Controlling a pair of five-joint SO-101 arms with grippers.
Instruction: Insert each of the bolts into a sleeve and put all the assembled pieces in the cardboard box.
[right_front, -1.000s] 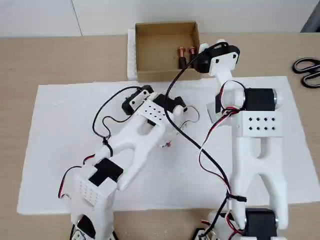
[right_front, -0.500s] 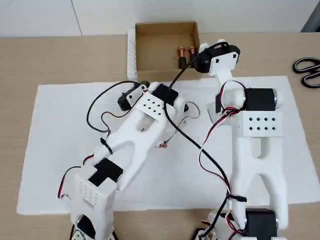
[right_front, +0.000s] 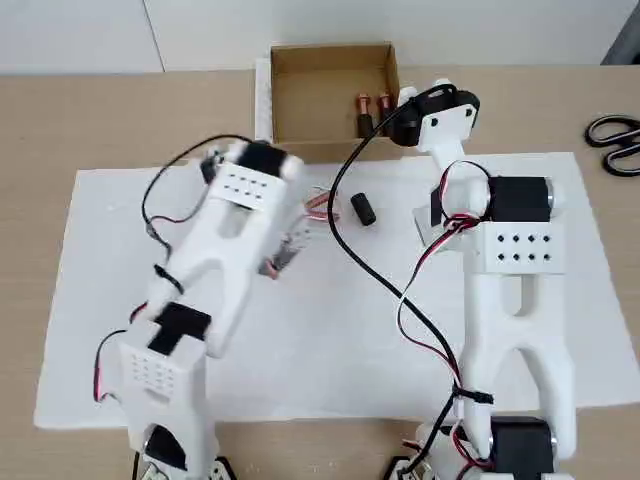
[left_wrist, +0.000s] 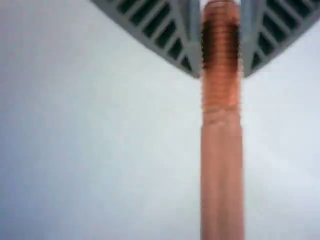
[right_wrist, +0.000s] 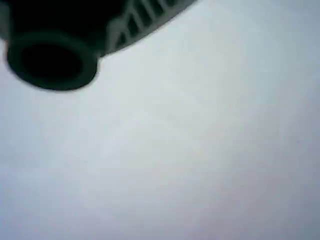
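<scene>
Left tool (left_wrist: 221, 70) clamps the copper bolt (left_wrist: 221, 150) at its threaded end. A black sleeve (right_wrist: 50, 60) sits beside the right tool (right_wrist: 135, 22), whose grip I cannot tell.

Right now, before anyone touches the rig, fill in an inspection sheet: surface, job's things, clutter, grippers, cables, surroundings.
Surface: wooden table with a white sheet under both arms.
Job's things: cardboard box at the sheet's far edge, holding two assembled pieces; a sleeve loose on the sheet; a copper bolt.
Clutter: scissors at the table's right edge.
Grippers: left gripper shut on the copper bolt; right gripper beside a black sleeve end, grip unclear.
Cables: black cable crossing the sheet beside the loose sleeve; red-and-white wires on the arms.
Surroundings: white wall behind the table.
</scene>
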